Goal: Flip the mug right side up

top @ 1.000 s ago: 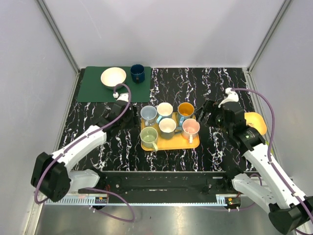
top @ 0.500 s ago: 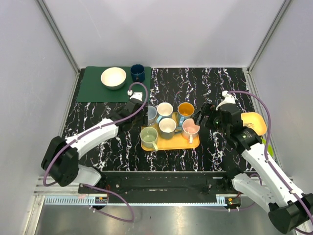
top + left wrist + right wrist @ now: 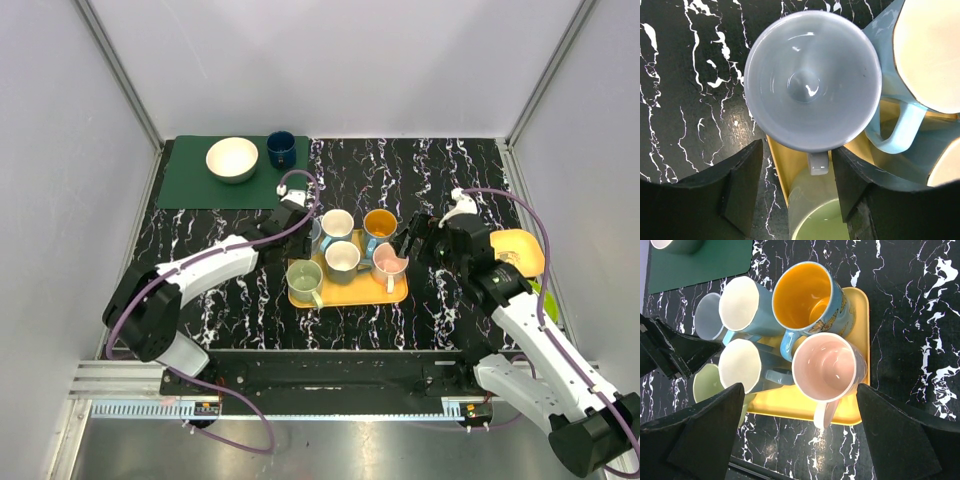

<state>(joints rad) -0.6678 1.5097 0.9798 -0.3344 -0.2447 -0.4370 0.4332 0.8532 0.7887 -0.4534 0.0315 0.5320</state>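
Left gripper (image 3: 799,155), jaws apart, straddles handle of grey mug (image 3: 810,80) at left edge of tray (image 3: 776,159) (black table (image 3: 690,75) beyond); right gripper (image 3: 800,390) spread wide above pink mug (image 3: 827,365).

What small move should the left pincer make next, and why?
Probably lower slightly and close on the grey mug's handle: it lies between the left pincer's open fingers, neither visibly touching it, and the mug sits directly beneath the wrist camera.

Black, white-veined marble-look bench (image 3: 450,170) between pale grey walls (image 3: 330,60) with aluminium corner posts (image 3: 119,75), under soft even light.
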